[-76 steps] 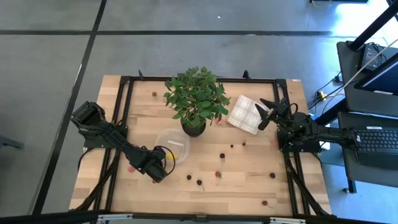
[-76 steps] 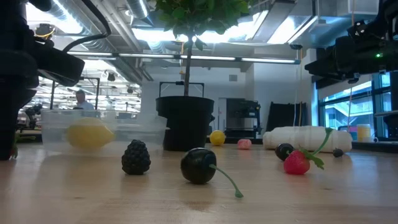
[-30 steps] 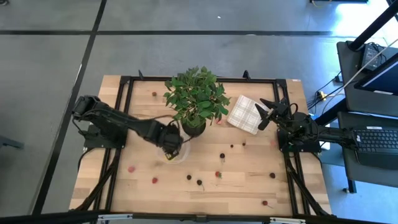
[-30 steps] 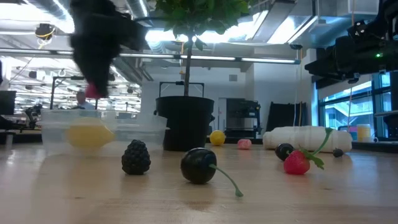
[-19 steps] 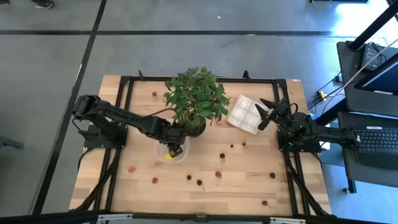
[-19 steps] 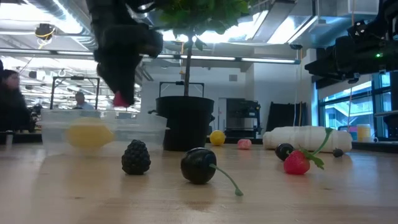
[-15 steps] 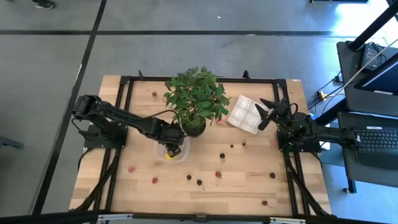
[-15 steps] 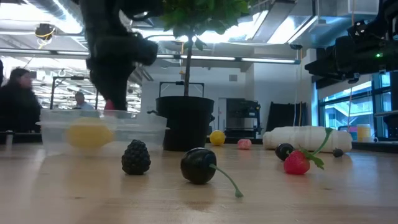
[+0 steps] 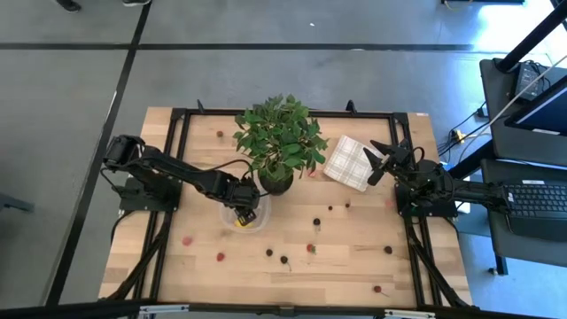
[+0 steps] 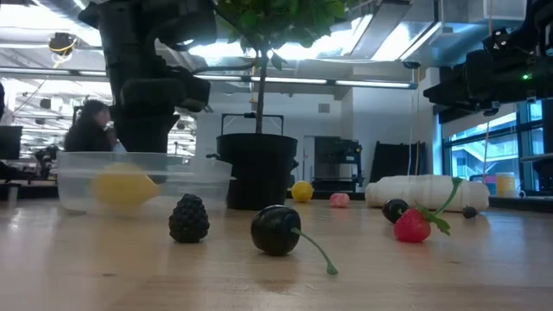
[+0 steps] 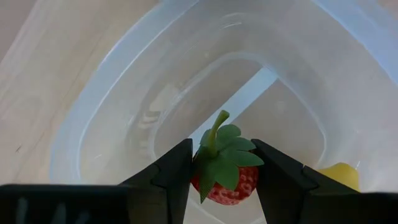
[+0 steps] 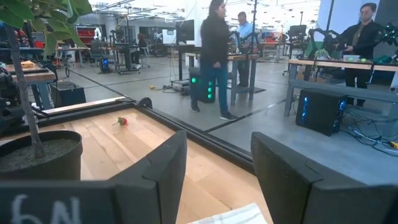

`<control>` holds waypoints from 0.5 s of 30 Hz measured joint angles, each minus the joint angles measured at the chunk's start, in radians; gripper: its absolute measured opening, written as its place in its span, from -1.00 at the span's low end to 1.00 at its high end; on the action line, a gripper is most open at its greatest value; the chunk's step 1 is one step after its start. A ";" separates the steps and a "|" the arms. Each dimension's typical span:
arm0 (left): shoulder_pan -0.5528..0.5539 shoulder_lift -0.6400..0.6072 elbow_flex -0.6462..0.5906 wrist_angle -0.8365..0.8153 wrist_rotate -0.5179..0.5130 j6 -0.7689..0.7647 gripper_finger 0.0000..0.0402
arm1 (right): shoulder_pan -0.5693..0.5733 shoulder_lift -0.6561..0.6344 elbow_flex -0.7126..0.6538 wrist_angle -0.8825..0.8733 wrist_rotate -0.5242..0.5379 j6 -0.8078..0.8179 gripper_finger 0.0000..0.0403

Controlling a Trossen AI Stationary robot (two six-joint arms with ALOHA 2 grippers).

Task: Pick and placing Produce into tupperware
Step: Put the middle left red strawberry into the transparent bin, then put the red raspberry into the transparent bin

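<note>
Your left gripper [image 11: 217, 171] is down inside the container [image 9: 232, 215], which sits just in front of the plant pot [image 9: 275, 182] on the table [image 9: 354, 257]. Its fingers [image 11: 177, 171] sit on either side of a strawberry [image 11: 222, 174], touching it, so it is gripping the berry up near the container's rim. A lemon [image 11: 339, 176] lies in the container right beside that gripper. Your right gripper [image 9: 379, 159] waits on the far side of the pot, over the checked cloth [image 9: 349, 162], its fingers [image 12: 158, 171] apart and holding nothing. In front of the pot, loose on the wood, lie a blackberry [image 10: 188, 218], a dark cherry [image 10: 276, 230] and another strawberry [image 10: 414, 225].
</note>
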 joint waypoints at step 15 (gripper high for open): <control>-0.001 0.000 0.000 -0.002 0.046 0.003 0.06 | 0.000 0.000 0.000 0.000 0.000 0.000 -0.10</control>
